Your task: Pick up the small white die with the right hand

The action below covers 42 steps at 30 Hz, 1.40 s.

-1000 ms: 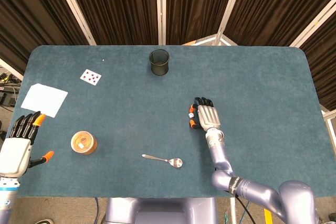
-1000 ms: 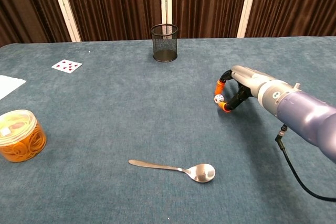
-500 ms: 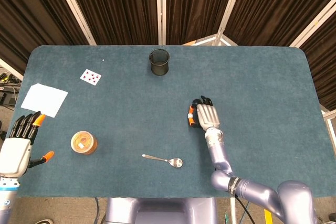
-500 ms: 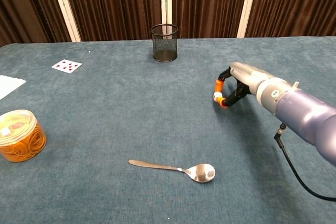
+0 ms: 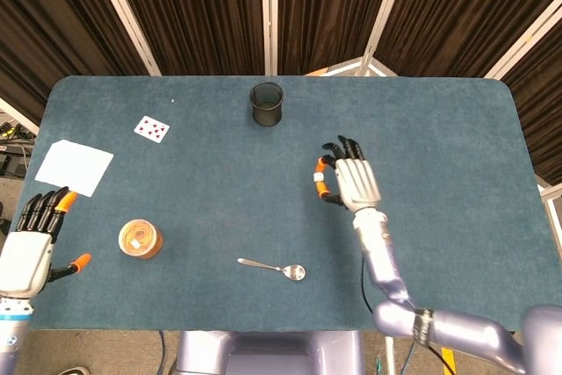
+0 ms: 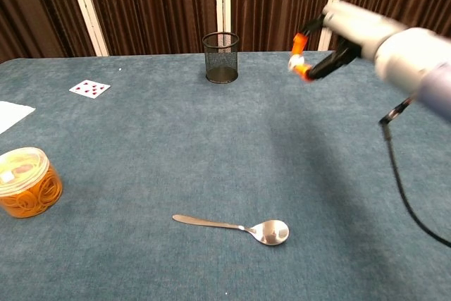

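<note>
The small white die [image 5: 318,178] [image 6: 293,60] is pinched between the orange fingertips of my right hand [image 5: 348,179] [image 6: 338,37]. In the chest view that hand hangs well above the table, to the right of the mesh cup [image 6: 220,57]. My left hand [image 5: 33,243] shows only in the head view, off the table's near left corner, fingers spread and empty.
A black mesh cup [image 5: 266,104] stands at the back centre. A spoon [image 5: 274,267] [image 6: 236,227] lies near the front edge. An orange-filled round tub [image 5: 140,239] [image 6: 25,181] sits front left, a playing card [image 5: 151,128] [image 6: 89,88] and white paper [image 5: 74,167] further back.
My right hand closed its fingertips on the die and has lifted it off the table, rising high in the chest view. The left hand has not moved.
</note>
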Each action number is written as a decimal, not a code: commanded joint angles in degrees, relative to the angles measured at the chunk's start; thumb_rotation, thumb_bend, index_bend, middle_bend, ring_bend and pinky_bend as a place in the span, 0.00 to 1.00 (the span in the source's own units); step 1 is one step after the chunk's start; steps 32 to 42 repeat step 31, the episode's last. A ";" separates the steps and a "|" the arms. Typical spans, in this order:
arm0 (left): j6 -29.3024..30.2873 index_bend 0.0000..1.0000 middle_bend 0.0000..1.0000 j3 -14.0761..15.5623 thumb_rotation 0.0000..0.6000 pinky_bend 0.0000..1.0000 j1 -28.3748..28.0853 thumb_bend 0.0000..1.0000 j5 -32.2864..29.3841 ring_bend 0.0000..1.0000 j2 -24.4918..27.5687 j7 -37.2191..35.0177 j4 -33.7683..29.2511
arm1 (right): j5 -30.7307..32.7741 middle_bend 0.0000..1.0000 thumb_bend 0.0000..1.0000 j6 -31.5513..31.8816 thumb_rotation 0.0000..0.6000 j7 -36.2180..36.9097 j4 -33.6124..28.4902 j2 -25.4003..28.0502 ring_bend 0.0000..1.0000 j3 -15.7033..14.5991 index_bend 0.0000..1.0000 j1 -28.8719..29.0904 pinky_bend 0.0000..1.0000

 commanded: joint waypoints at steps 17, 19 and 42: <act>4.29 0.00 0.00 1.83 1.00 0.00 1.52 0.00 5.48 0.00 0.19 1.45 -1.42 | -13.60 0.03 0.24 15.25 1.00 5.67 -14.22 15.84 0.00 -13.29 0.30 -17.56 0.00; 4.72 0.00 0.00 2.00 1.00 0.00 1.73 0.00 5.94 0.00 0.28 1.58 -1.65 | -16.45 0.01 0.23 16.80 1.00 7.76 -14.05 17.08 0.00 -15.46 0.26 -19.61 0.00; 4.64 0.00 0.00 2.10 1.00 0.00 1.97 0.00 6.17 0.00 -0.24 2.99 -1.50 | -29.14 0.00 0.20 25.23 1.00 20.66 -5.20 20.90 0.00 -24.40 0.09 -29.80 0.00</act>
